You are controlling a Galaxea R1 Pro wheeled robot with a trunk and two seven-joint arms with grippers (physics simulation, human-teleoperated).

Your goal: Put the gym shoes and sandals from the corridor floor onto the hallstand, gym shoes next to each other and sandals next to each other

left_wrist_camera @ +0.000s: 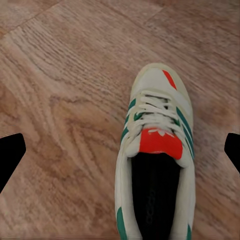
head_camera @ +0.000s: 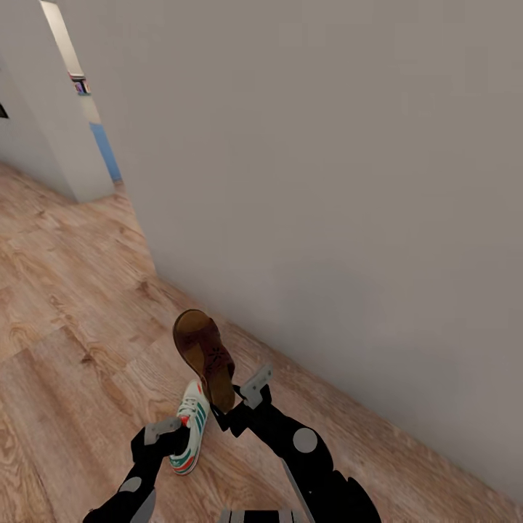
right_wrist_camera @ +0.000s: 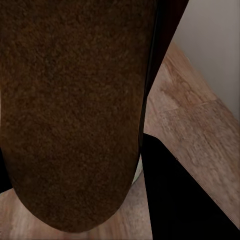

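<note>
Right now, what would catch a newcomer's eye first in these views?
The brown sandal held up off the wood floor in the right gripper, close to the grey wall. Next, the white gym shoe with teal stripes and red tongue, at the left gripper; in the left wrist view it sits between the fingertips.

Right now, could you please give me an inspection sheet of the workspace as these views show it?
Surface: wood-plank corridor floor.
Job's things: one gym shoe and one brown sandal, each at a gripper, sandal lifted.
Clutter: nothing seen.
Grippers: left gripper at the gym shoe's heel, grip unclear; right gripper shut on the sandal.
Cables: nothing seen.
Surroundings: plain grey wall close on the right; doorway far left.
</note>
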